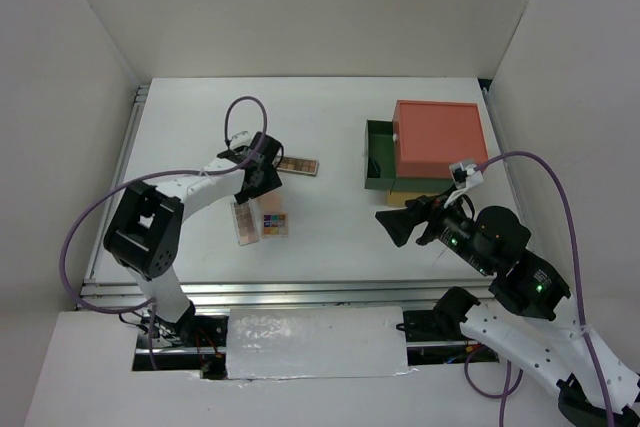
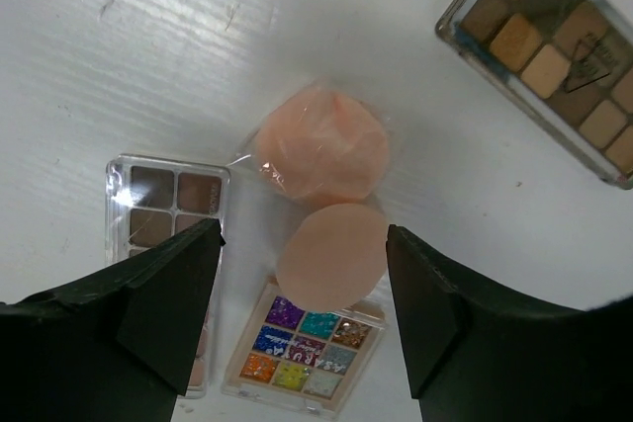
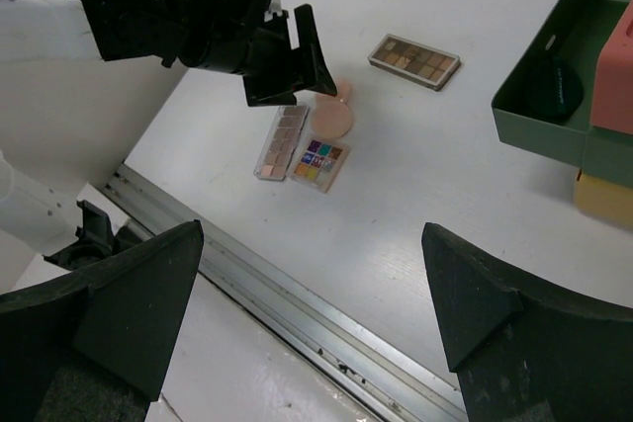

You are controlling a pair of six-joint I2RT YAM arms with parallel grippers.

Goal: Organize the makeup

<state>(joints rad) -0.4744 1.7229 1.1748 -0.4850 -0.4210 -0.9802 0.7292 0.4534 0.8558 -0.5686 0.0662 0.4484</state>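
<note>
top external view: the left gripper [image 1: 262,171] is held over the left part of the table [image 1: 330,107], fingers apart and nothing gripped. a far long palette [image 1: 297,164] is seen just beyond it, and a near long palette [image 1: 244,222] lies beside a square palette [image 1: 274,223] on the near side. the makeup appears to be gathered into one cluster here, which is judged to be the sorting in hand. the right gripper [image 1: 395,225] is held wide open and empty in front of the drawer box [image 1: 438,137], whose green drawer [image 1: 380,157] is pulled out, presumably so that items can be dropped in.

left wrist view: two round peach compacts are framed between the open fingers [image 2: 168,294]. a wrapped compact [image 2: 321,145] is touched by a bare compact [image 2: 331,256], and the latter appears to overlap the top edge of the square palette. the gripper is held above them, not on them.

right wrist view: a dark disc [image 3: 554,88] is seen already lying in the green drawer, so part of the task is judged done. the palettes and compacts are out on the table, well apart from the box. the next move is likely to call for a thin, flat item to be pinched by its edges, and a slip is a risk with the film-wrapped one.
</note>
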